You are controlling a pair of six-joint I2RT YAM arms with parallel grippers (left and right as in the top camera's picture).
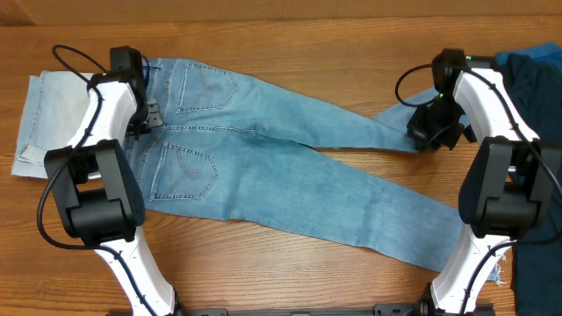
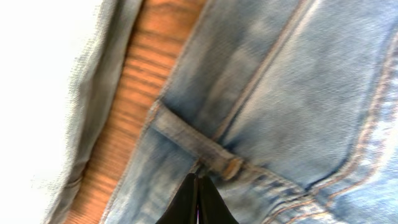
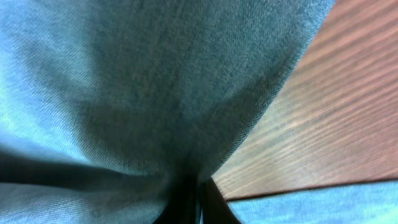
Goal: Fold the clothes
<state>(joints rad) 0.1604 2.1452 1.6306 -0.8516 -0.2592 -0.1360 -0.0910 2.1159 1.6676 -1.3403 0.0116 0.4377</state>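
Observation:
The light-blue jeans lie flat with the back pockets up, the waistband at the left and both legs running right. My left gripper is at the waistband. In the left wrist view its fingers are pressed together on the waistband edge, just below a belt loop. My right gripper is at the end of the far leg. In the right wrist view its fingers are shut on the denim, which bunches and pulls up toward them.
A paler folded denim piece lies at the far left, beside the jeans' waistband. A dark navy garment lies at the right edge behind the right arm. Bare wooden table shows between and behind the legs.

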